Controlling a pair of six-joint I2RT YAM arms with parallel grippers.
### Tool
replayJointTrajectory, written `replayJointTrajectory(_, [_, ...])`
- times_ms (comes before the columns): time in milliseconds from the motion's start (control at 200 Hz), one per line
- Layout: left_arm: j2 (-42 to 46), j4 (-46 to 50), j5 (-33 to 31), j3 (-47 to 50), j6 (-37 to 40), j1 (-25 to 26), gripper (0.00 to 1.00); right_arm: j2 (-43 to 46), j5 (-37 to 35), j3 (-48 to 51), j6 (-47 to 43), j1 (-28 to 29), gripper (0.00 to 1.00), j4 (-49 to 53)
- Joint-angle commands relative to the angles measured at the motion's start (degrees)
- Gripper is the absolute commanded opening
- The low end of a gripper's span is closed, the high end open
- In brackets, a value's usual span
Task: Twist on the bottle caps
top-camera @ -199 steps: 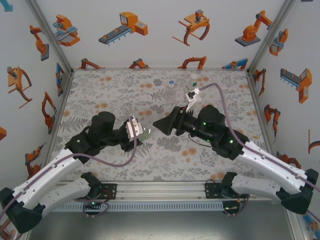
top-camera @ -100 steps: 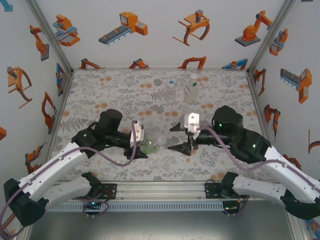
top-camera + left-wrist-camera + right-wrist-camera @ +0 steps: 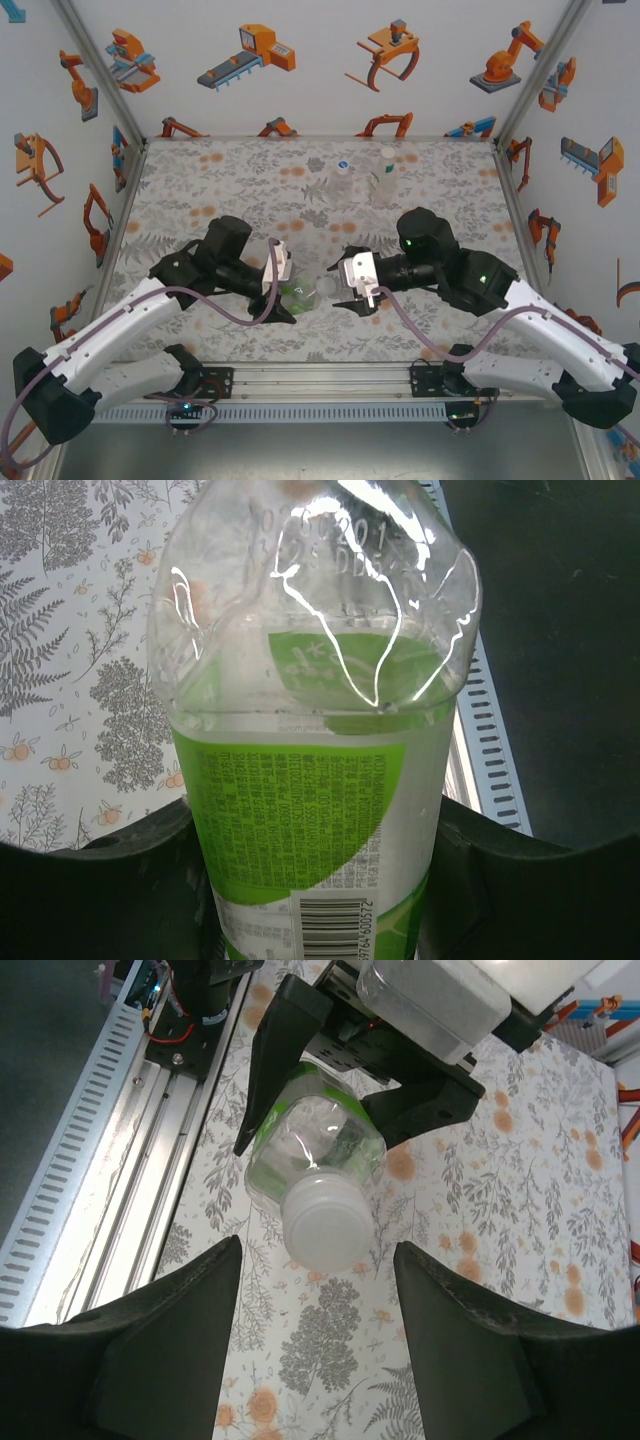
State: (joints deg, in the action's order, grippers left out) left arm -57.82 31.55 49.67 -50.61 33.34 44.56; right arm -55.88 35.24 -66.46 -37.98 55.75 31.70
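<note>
A green-labelled clear bottle [image 3: 298,293] lies on its side above the table, with my left gripper [image 3: 283,290] shut on its body. In the left wrist view the bottle [image 3: 320,780] stands between the black fingers [image 3: 110,900], its barcode near the bottom. A white bottle cap [image 3: 325,287] sits on its neck and points at my right gripper [image 3: 350,287]. In the right wrist view the cap [image 3: 325,1225] lies just ahead of the right gripper [image 3: 318,1252], whose open jaws stand wide on either side without touching it.
Two more clear bottles [image 3: 343,176] [image 3: 384,176] stand upright near the back of the floral table [image 3: 200,190]. A metal rail [image 3: 320,380] runs along the near edge, also in the right wrist view as the rail [image 3: 120,1160]. Printed walls [image 3: 100,120] enclose the sides.
My right arm swung down from the back bottles to face the cap, its jaws narrowing. The left gripper carried the green bottle slightly right and nearer.
</note>
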Motion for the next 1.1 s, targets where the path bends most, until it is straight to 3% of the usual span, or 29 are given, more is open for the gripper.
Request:
replayJointTrajectory(0, [-0.27,1.66,2.55,-1.95,1.72,0.2,0.0,0.06,1.98,-0.8,-1.8,0.19,0.55,-2.99])
replayJointTrajectory(491, [-0.67,1.95,2.54,-2.21,2.08,0.18,0.0,-1.23,3.56,-0.47,-1.66,0.23,0.45,-3.67])
replayJointTrajectory(736, [0.19,2.06,1.71,-2.21,2.36,0.11,0.0,-1.21,1.96,0.01,1.6,0.2,0.22,-4.08])
replayJointTrajectory(936, [2.73,0.07,-4.66,-1.0,2.05,0.14,0.0,0.38,-4.18,4.73,19.19,0.28,0.0,-13.1])
replayJointTrajectory(1096, [5.59,-4.03,-13.36,1.1,0.35,0.12,0.0,2.12,-15.54,10.99,41.57,0.23,0.0,-25.29])
